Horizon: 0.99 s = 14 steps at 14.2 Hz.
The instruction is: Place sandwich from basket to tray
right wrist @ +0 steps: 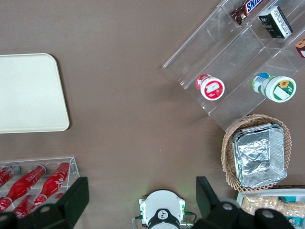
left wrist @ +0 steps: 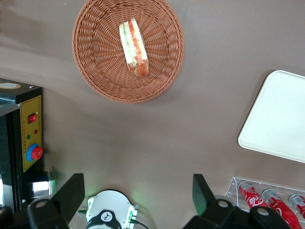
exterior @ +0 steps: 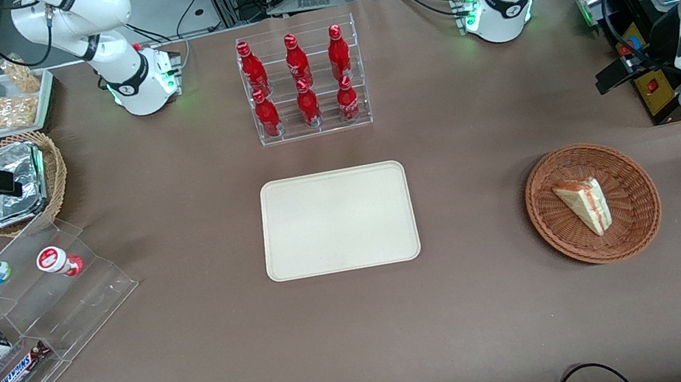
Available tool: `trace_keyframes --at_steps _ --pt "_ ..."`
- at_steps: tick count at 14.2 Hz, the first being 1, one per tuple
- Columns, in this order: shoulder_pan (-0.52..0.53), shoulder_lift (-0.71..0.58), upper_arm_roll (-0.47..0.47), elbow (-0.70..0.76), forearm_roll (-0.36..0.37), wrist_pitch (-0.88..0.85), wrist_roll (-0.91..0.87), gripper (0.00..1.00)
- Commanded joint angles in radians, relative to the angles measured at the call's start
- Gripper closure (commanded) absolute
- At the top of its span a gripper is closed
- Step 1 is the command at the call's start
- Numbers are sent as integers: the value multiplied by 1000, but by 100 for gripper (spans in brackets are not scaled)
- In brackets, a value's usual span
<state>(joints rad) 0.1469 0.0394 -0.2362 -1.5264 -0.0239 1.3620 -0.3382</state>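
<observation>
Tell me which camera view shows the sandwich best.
The left wrist view: it looks straight down on the sandwich in the basket, so its red and green layers show plainly. The open gripper hangs high above the table, away from the basket. The front view shows the sandwich smaller, mostly its bread face. The right wrist view lacks it.

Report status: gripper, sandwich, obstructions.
Gripper open, raised high, well clear of the basket. Sandwich lies untouched in the basket. Tray holds nothing. Bare table between basket and tray.
</observation>
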Motion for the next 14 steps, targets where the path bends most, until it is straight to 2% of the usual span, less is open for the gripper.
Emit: trace_keyframes --at_steps 1,10,13,14 --pt "8 13 -11 23 1 -23 4 0" --pt "19 83 -8 17 4 -53 2 0" --pt "22 92 -2 -65 50 -29 -16 0" --pt "20 94 -2 -116 73 38 -16 0"
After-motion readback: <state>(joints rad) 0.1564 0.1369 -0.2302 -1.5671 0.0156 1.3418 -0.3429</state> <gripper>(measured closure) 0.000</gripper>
